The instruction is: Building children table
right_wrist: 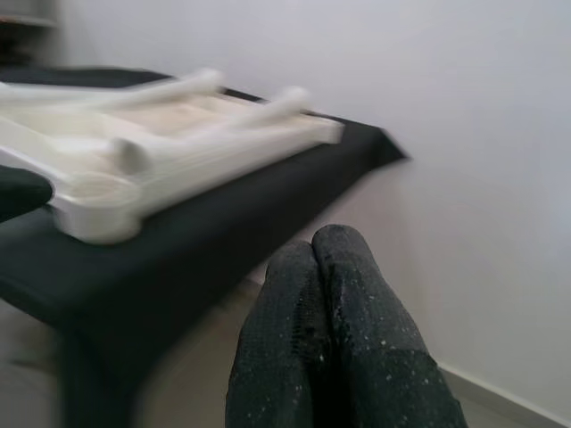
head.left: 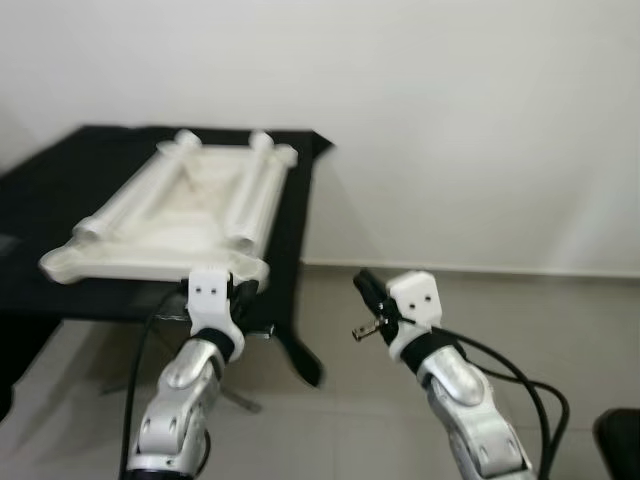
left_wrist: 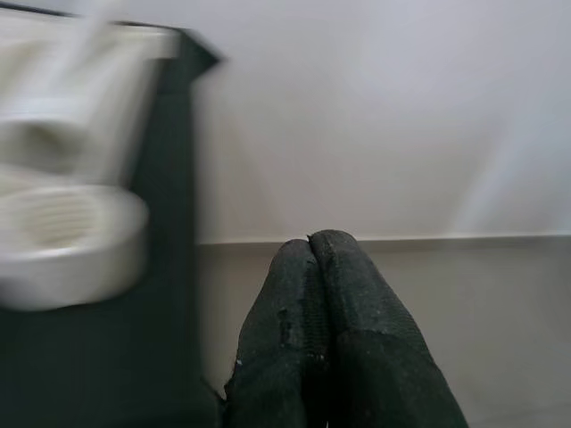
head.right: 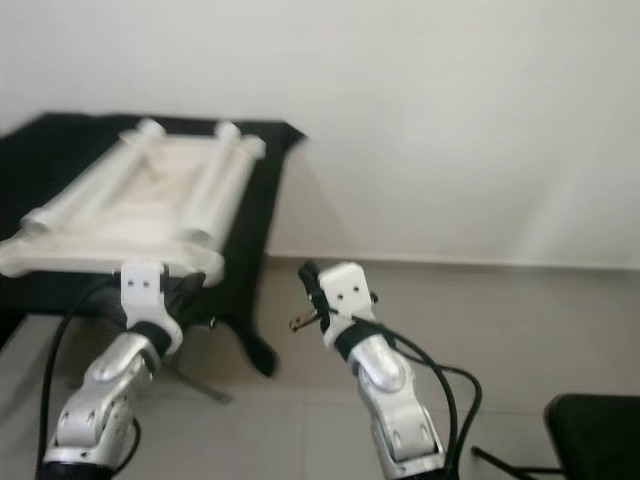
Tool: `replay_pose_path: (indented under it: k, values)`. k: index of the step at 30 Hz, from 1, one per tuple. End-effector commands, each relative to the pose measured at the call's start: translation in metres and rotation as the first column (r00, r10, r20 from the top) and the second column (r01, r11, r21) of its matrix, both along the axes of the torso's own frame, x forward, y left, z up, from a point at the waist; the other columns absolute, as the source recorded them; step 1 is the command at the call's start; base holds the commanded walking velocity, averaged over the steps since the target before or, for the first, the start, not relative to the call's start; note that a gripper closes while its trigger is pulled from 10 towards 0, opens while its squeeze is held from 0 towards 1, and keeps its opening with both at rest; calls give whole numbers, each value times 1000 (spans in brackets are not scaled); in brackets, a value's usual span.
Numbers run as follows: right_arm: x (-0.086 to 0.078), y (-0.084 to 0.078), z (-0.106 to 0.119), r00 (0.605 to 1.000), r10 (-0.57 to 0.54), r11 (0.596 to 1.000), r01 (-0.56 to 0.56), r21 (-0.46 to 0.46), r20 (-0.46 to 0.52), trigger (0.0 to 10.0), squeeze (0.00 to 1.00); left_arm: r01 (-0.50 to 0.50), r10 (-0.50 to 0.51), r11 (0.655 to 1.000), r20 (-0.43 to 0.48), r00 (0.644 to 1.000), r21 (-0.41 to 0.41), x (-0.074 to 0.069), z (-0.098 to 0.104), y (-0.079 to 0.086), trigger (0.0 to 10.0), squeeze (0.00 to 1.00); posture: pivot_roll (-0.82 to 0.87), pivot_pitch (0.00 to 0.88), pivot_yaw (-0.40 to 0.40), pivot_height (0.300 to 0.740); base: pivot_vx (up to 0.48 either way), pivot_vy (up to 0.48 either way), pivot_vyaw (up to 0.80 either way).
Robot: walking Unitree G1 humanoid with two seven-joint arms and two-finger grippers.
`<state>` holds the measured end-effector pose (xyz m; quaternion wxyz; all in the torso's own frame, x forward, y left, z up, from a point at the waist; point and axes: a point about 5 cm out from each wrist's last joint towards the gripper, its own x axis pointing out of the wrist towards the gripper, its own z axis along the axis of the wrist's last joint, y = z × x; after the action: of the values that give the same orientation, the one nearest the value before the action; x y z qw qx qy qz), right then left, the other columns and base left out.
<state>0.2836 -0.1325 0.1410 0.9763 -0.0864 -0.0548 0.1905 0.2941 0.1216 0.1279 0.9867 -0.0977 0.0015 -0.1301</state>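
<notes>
Fingers (left_wrist: pixel 343 330) of the left gripper (left_wrist: pixel 310 239) press together on nothing, just below the white children's table (head.left: pixel 180 215). It lies upside down on a black-draped table (head.left: pixel 290 210). Alongside, the right gripper (right_wrist: pixel 313 234) is likewise pinched closed, over tiled floor (head.left: pixel 560 330).

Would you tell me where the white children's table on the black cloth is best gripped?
Probably at the near rim of the white table, from the robot's side: it lies just inside the black cloth edge, right beside the left gripper, and looks thin enough to pinch.
</notes>
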Motion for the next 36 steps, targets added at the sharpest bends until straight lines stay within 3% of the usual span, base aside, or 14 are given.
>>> replay_pose_path:
  k: [1,8,23,29,36]
  values:
    - [-1,6,1,1000,23,1000,-23,10,-3,10000,0,-11,12,1000,-9,1000,14,1,-1,6,10000,0,-112,0,9,740,0,0,0]
    - [0,6,1,1000,21,1000,-21,10,-5,10000,0,2,-2,999,-13,1000,39,1,-1,6,10000,0,-113,0,9,740,0,0,0]
    - [1,5,0,1000,11,1000,-10,9,-11,10000,0,8,-8,1000,-8,1000,29,1,0,6,10000,0,-118,0,9,740,360,0,0]
    - [2,4,1,1000,1,1000,0,19,-8,10000,0,14,-14,999,-6,1000,33,2,1,6,10000,0,-118,0,13,740,328,0,-800]
    - [3,5,1,1000,1,1000,-1,23,-3,10000,0,25,-25,999,-2,1000,36,2,2,6,10000,0,-117,0,18,740,316,0,0]
